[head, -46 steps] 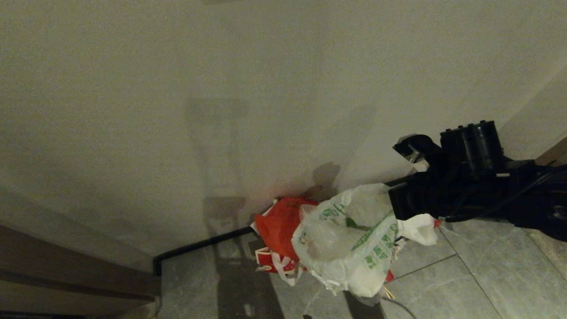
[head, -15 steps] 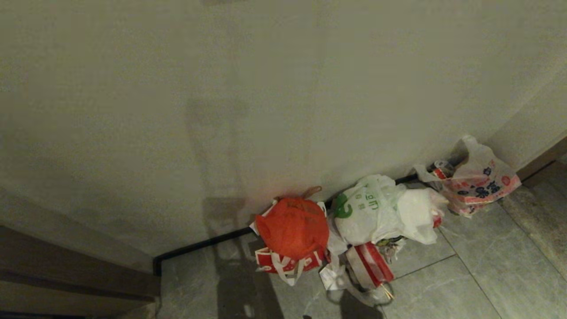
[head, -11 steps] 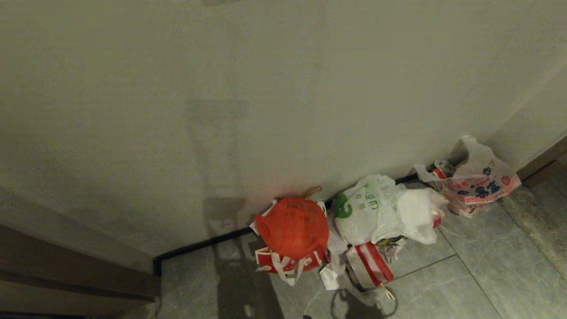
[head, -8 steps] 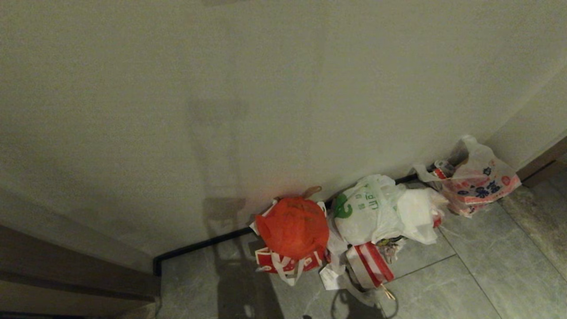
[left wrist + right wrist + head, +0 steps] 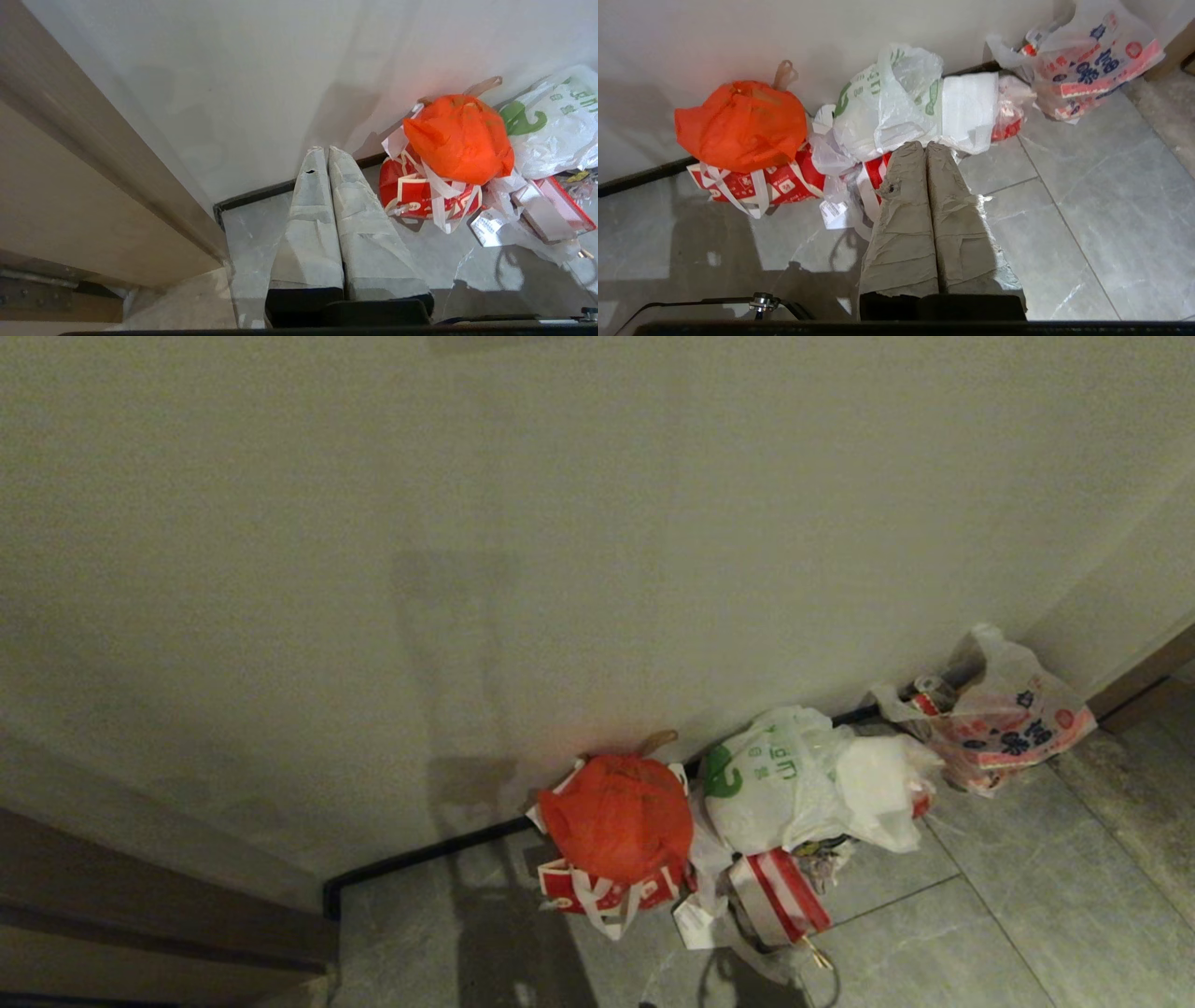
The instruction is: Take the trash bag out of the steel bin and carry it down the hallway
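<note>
The trash bag (image 5: 784, 793), crinkled white plastic with green printing, lies on the hallway's grey tiled floor (image 5: 980, 915) against the wall, between other bags. It also shows in the right wrist view as the trash bag (image 5: 887, 107), just beyond my right gripper (image 5: 924, 145). That gripper is shut and empty, held back from the pile. My left gripper (image 5: 325, 149) is shut and empty too, pointing at the wall's foot beside the pile. Neither arm is in the head view. The steel bin is out of view.
An orange-red bag (image 5: 616, 817) sits on a red-and-white paper bag (image 5: 597, 891) left of the trash bag. A red-striped box (image 5: 780, 894) lies in front. A white bag with red-and-blue print (image 5: 1004, 723) leans at the right. A brown door frame (image 5: 140, 915) stands at the left.
Three seconds ago my right arm reached into the head view with the trash bag raised beside it. Now the arm is gone from that view and the bag lies by the wall.
</note>
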Robot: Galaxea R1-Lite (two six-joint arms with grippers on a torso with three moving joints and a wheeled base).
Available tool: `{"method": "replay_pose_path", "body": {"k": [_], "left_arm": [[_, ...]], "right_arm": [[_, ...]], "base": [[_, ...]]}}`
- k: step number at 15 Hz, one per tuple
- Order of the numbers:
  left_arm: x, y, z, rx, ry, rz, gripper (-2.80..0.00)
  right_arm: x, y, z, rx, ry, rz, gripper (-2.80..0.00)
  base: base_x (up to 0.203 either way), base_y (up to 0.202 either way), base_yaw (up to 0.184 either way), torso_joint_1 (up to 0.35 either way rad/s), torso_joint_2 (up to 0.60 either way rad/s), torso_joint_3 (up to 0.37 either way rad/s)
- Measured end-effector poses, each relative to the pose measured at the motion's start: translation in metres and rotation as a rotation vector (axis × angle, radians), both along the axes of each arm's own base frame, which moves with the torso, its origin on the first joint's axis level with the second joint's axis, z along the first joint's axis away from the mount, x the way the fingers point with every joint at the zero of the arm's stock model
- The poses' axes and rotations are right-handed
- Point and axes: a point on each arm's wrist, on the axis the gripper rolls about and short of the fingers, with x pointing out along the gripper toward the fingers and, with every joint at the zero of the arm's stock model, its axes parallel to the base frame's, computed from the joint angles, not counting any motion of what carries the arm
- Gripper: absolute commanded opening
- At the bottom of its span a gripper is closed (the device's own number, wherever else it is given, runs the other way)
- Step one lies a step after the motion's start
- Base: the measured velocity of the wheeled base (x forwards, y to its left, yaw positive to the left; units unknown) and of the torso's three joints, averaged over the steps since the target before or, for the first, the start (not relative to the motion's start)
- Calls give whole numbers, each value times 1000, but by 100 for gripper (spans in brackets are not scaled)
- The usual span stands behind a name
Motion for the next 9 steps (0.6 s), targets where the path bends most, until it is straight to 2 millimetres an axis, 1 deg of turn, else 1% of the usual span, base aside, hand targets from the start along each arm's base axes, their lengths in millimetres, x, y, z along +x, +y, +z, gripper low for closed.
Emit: {"method": "replay_pose_path", "body": {"k": [9], "left_arm": [[0, 0, 0, -3, 1, 0, -280]], "right_arm": [[0, 0, 0, -3, -1, 0, -280]], "base": [[0, 0, 0, 3, 4, 192]]}}
